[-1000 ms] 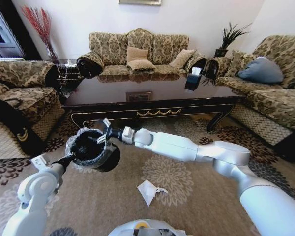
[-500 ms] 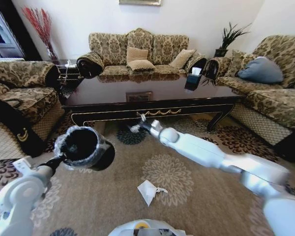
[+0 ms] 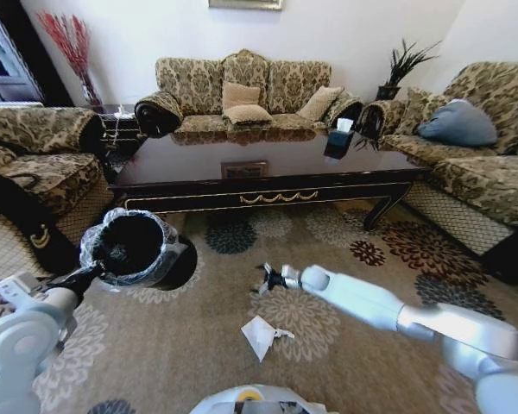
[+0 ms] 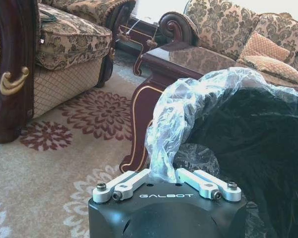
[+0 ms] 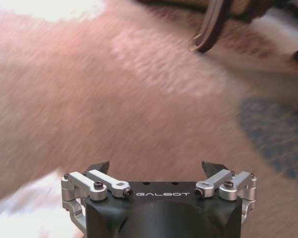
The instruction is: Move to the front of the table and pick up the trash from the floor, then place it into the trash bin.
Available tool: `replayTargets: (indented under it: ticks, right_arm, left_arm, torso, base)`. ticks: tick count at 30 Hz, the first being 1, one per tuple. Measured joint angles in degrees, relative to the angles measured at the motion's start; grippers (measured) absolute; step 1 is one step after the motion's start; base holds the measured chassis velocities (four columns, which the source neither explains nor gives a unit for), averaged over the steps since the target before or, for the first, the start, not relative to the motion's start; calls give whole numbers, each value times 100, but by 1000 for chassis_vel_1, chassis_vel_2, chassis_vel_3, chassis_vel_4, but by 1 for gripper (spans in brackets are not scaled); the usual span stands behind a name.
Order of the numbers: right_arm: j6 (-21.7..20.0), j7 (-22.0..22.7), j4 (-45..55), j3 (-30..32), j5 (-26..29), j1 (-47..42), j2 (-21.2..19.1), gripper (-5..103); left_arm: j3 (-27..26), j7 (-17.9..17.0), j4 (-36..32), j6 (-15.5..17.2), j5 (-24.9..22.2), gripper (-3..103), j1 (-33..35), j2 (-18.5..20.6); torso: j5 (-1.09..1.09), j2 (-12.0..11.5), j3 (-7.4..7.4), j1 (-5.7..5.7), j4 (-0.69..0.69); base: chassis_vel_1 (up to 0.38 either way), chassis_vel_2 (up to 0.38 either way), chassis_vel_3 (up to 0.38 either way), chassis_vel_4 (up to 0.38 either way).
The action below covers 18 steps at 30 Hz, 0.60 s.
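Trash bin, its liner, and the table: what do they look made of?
The trash bin looks like matte black plastic, though its wall is mostly hidden. Its liner is thin clear plastic film, crinkled and glinting, pinched by the left gripper. The table looks like dark lacquered wood: its top mirrors the sofa.

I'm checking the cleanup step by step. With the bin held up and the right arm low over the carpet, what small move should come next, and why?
Probably lower the right gripper toward the crumpled white paper and close on it. Its fingers are open and empty, the paper lies on the carpet just nearer the robot, and the left gripper already holds the trash bin by its bag-lined rim.
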Motion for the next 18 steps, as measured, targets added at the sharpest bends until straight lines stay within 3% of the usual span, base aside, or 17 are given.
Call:
replayTargets:
  ticks: [8, 18]
  right_arm:
    - [517, -641, -567, -58, -565, -298, 156, 100]
    - [719, -1235, -938, -38, -907, -341, 231, 100]
  left_arm:
    - [21, 6, 67, 0, 10, 2, 27, 28]
    - [110, 5, 92, 0, 84, 2, -20, 13]
  torso:
    - [0, 0, 0, 0, 0]
    - [-1, 0, 1, 0, 0]
  base:
    - [0, 0, 0, 0]
    - [0, 0, 0, 0]
